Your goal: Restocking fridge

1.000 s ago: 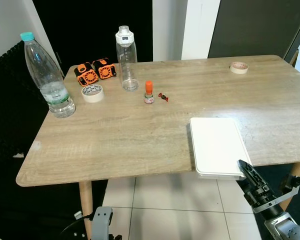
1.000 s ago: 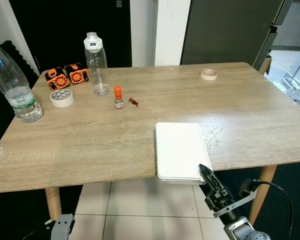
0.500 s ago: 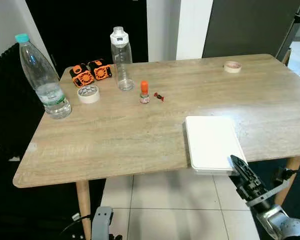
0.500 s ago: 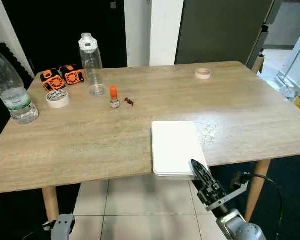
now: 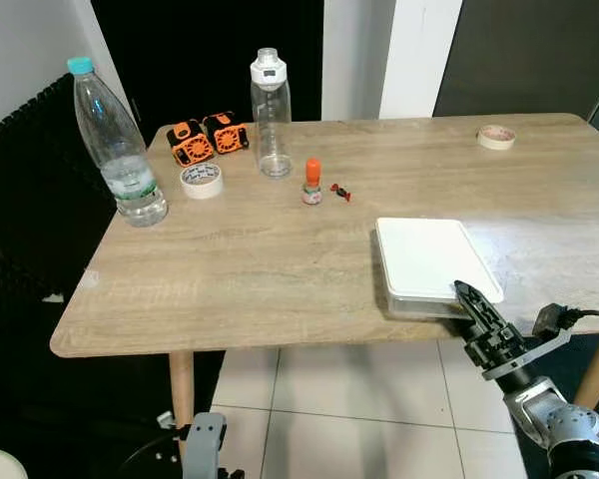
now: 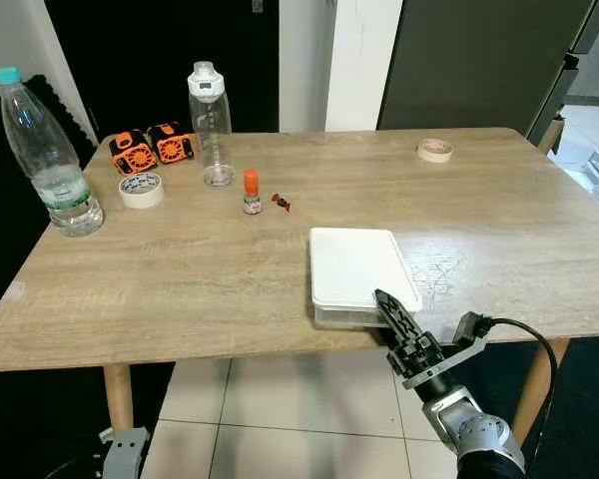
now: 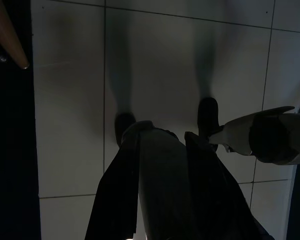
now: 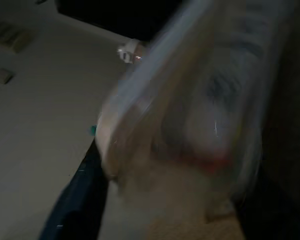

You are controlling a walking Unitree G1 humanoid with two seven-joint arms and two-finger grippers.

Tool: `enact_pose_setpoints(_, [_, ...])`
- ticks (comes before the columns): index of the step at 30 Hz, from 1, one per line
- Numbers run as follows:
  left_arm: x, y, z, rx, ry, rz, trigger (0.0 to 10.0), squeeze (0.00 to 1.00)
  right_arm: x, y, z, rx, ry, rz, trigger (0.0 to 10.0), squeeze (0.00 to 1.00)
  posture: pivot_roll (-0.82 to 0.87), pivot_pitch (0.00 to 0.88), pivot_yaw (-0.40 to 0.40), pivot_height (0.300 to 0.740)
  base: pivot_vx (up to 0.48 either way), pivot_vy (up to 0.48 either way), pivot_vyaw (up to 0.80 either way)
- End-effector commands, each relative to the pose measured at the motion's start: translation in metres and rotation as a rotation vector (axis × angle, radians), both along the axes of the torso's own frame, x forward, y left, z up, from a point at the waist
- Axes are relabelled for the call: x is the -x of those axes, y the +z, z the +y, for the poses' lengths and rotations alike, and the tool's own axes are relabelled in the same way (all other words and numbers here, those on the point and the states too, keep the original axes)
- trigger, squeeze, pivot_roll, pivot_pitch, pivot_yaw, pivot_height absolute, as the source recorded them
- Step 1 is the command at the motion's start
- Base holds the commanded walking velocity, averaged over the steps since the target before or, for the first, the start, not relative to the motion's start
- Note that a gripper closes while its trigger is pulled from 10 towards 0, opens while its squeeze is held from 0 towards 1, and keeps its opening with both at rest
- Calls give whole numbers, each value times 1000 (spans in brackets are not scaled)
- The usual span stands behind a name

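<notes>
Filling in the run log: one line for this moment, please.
right hand: raised at near edge of white lidded container | left hand: idle over floor | bottles on table: untouched

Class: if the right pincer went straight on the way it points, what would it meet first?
Probably the near edge of the white box; the right pincer already sits at it, though depth is unclear.

Blurred clear container (image 8: 190, 100) close up.
</notes>
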State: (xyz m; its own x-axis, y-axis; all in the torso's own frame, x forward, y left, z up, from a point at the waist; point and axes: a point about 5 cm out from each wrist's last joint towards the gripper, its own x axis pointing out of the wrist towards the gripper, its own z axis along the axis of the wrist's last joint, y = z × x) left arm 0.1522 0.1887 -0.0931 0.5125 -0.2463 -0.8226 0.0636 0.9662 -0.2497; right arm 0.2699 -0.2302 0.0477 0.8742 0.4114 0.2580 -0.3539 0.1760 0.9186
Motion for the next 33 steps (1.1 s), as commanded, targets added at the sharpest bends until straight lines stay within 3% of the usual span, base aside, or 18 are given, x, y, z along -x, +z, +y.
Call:
enact_pose_setpoints(1, [4,-2,0,-2,-2,13,10000,0,-2,2,-2,0,-27,-15,0,0,-7,0,1,740,0,0,0])
enact_pose_setpoints(15, [5,-2,-1,-5,-6,15,10000,0,-7,11,-12,12,-67,-58,0,0,-13,0,-2,740,0,0,0])
enact_pose_setpoints(20, [2,-1,-1,-2,12,3,10000,0,-9,31,-9,21,-1,-175,0,0,-14,0,-3,740,0,0,0])
enact_pose_setpoints(23, [-9,4,5,14,106,-37,10000,0,-7,52,-1,54,96,-287,0,0,-17,0,-2,740,0,0,0])
enact_pose_setpoints(26, [-19,9,12,30,196,-75,10000,0,-6,61,2,76,135,-332,0,0,-17,0,-2,740,0,0,0])
enact_pose_setpoints(29, [-39,22,31,28,357,-166,10000,0,-3,76,8,121,200,-395,0,0,-13,0,-4,740,0,0,0])
enact_pose_setpoints(30, [-43,25,35,25,386,-184,10000,0,-3,79,9,130,208,-405,0,0,-13,0,-4,740,0,0,0])
enact_pose_setpoints(32, [-50,35,59,-14,528,-228,10000,0,-3,89,11,154,225,-441,0,0,-7,0,-5,740,0,0,0])
enact_pose_setpoints(33, [-50,35,59,-14,528,-228,10000,0,-3,89,11,154,225,-441,0,0,-7,0,-5,740,0,0,0])
